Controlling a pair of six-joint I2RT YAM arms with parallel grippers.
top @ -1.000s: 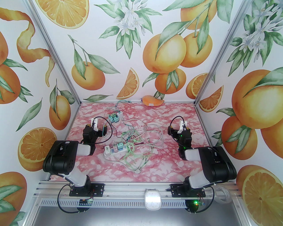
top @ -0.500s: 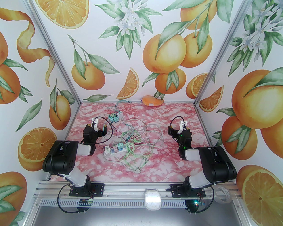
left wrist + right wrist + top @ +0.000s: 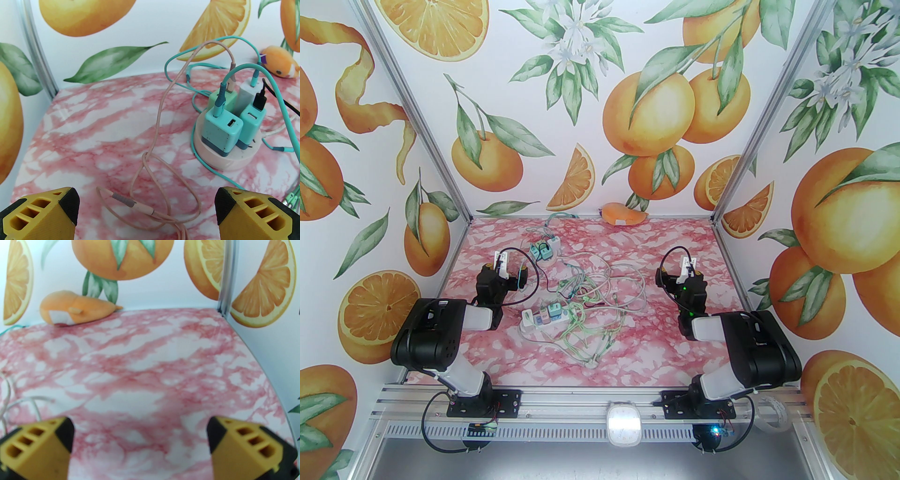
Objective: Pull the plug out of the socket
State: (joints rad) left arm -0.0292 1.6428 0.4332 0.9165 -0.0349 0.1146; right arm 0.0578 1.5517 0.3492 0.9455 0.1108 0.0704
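While my left pincer (image 3: 146, 201) hangs released — its yellow-and-black fingertips (image 3: 46, 211) spread wide, grasping nothing — the round cream plastic socket base (image 3: 225, 161) sits ahead of it and to its right on the pink-and-white marbled table top (image 3: 93, 121). Four block-shaped charger plugs stand upright in that base. The teal square plug with a dark blue foot (image 3: 222, 133) is nearest the pincer. A second teal plug (image 3: 250, 124) stands just beside it on the right, and a mint-green plug (image 3: 232, 100) and a pale grey plug (image 3: 245, 96) stand behind them. A teal cable (image 3: 219, 105) enters the top of the nearest plug, and a black connector (image 3: 259, 101) sits in the second teal plug. A thin pink cable (image 3: 159, 112) drops from the mint-green plug, and its loose end lies on the table directly ahead of the pincer, apart from both fingertips.

Seen from above, a white oblong power strip (image 3: 534, 321) carrying further plugs lies behind the left pincer and to its right. It touches a tangle of white and green cables (image 3: 590, 300) that spreads between my two pincers.

My right pincer (image 3: 139, 429) is likewise released and grasps nothing, with marbled table below it. An orange plush toy (image 3: 75, 308) lies well ahead of it and to its left, against the back wall.
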